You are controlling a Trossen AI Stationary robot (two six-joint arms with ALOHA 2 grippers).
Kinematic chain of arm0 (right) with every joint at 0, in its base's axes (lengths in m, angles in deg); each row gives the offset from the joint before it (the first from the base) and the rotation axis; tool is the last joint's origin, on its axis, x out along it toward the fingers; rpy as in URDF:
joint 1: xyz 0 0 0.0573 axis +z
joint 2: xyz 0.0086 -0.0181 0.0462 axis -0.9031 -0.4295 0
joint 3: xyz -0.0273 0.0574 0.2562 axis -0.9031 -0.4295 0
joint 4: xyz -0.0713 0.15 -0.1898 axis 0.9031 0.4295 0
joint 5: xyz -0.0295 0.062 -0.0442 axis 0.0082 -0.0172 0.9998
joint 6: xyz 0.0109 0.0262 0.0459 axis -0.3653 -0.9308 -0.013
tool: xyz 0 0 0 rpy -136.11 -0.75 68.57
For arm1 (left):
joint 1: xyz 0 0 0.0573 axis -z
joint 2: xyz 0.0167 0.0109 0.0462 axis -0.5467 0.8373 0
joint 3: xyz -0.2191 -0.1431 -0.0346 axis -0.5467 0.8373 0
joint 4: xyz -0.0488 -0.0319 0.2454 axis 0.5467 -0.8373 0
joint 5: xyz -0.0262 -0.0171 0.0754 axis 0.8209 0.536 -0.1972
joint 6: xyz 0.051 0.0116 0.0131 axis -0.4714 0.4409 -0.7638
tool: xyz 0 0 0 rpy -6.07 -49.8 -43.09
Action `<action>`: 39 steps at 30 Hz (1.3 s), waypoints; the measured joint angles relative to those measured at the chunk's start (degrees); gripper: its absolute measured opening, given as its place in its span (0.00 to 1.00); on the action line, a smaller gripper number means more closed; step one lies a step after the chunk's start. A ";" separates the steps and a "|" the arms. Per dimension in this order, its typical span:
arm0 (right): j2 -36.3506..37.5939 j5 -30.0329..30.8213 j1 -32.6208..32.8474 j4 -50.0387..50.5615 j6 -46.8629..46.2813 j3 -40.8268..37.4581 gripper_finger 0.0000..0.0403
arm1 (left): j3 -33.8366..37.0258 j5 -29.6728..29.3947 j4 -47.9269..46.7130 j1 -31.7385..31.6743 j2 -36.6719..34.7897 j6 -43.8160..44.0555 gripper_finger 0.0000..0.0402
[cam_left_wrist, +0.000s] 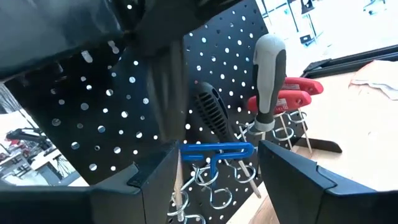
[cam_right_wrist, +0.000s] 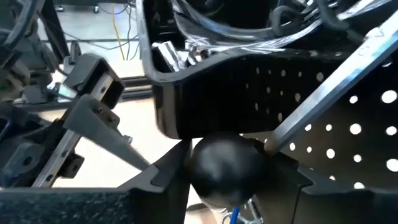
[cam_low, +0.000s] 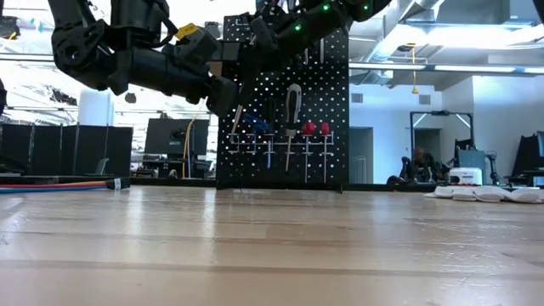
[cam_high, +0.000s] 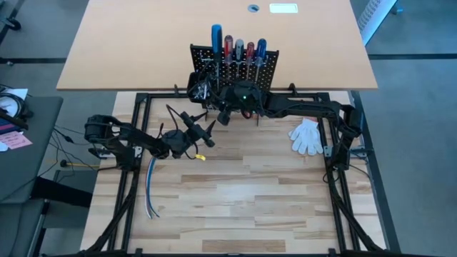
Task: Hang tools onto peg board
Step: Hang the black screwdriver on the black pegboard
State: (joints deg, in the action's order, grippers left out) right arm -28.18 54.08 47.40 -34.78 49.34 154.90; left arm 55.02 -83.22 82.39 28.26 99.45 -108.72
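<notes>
The black peg board (cam_high: 232,68) stands at the table's far middle, with screwdrivers upright in its top rail. A blue tool (cam_left_wrist: 217,150), a black-handled one (cam_left_wrist: 214,115), a grey-handled one (cam_left_wrist: 270,68) and red pliers (cam_left_wrist: 292,93) hang on its front. My right gripper (cam_right_wrist: 227,180) is at the board's bin (cam_right_wrist: 199,106), shut on a black-handled tool (cam_right_wrist: 227,165). My left gripper (cam_left_wrist: 214,186) stands open just before the board, level with the hanging tools. A grey shaft (cam_left_wrist: 166,99) passes close by one of its fingers. My right gripper pinches the tool's round black handle (cam_right_wrist: 205,168) between its two fingers. It comes nearly level from the table's right side. The tool's shaft (cam_right_wrist: 323,93) points down toward the board's hooks, and the tool is clear of the table.
A white glove (cam_high: 307,137) lies at the right, near the right arm. A bundle of loose cables (cam_high: 151,189) lies at the left, beside the left arm. The bin holds small silver bits (cam_right_wrist: 180,56). The near half of the table has free room.
</notes>
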 joint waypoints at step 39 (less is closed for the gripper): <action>19.26 3.00 20.73 5.83 8.56 -27.40 0.30 | 7.29 -7.55 -11.81 13.15 -5.70 -1.80 0.54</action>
State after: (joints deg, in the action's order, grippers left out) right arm -8.93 57.08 68.13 -28.95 57.90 127.51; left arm 62.31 -90.77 70.58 41.41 93.75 -110.51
